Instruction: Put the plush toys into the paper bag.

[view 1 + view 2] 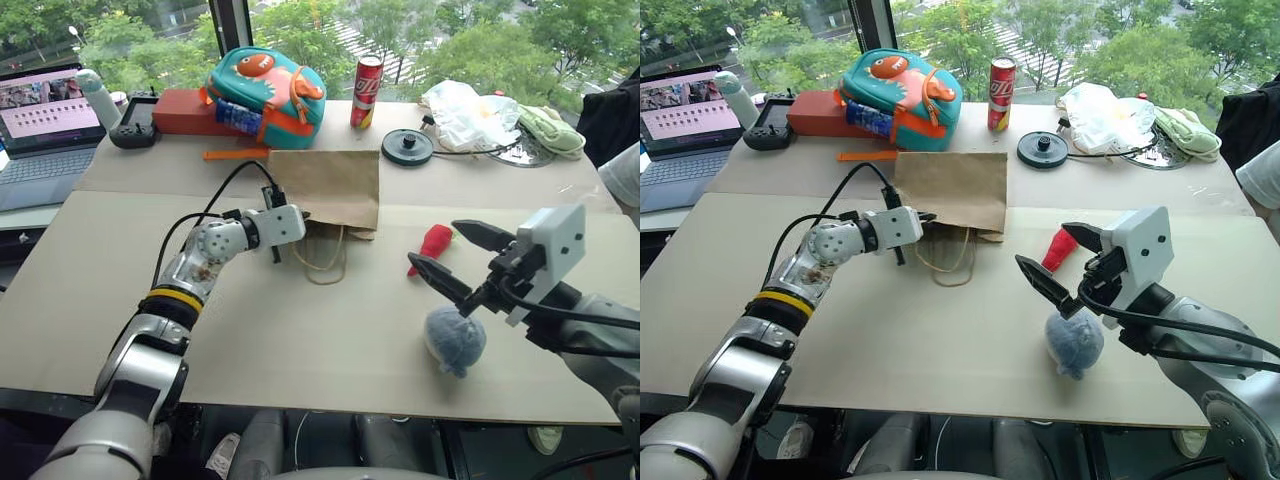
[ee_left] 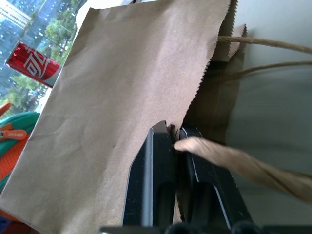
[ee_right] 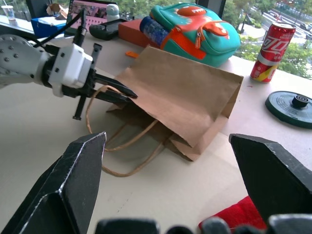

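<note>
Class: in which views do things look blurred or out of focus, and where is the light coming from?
Left wrist view: the thin tan cord handle is blurred close up. Right wrist view: the black fingers are soft at the edges. Left eye view: daylight comes through the window behind the red drink can.

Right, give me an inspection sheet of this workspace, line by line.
Surface: table covered with tan cardboard sheets.
Job's things: paper bag lying flat, mouth toward the robot, cord handles trailing out; red chili toy and grey-blue ball toy both on the table, outside the bag.
Clutter: fish-print backpack, red can, black round disc, white plastic bag, laptop, black controller.
Grippers: left pincer shut on the bag's upper mouth edge; right pincer open, above the ball toy.
Cables: black cable looping over the left arm.
Surroundings: windows with trees outside.
</note>
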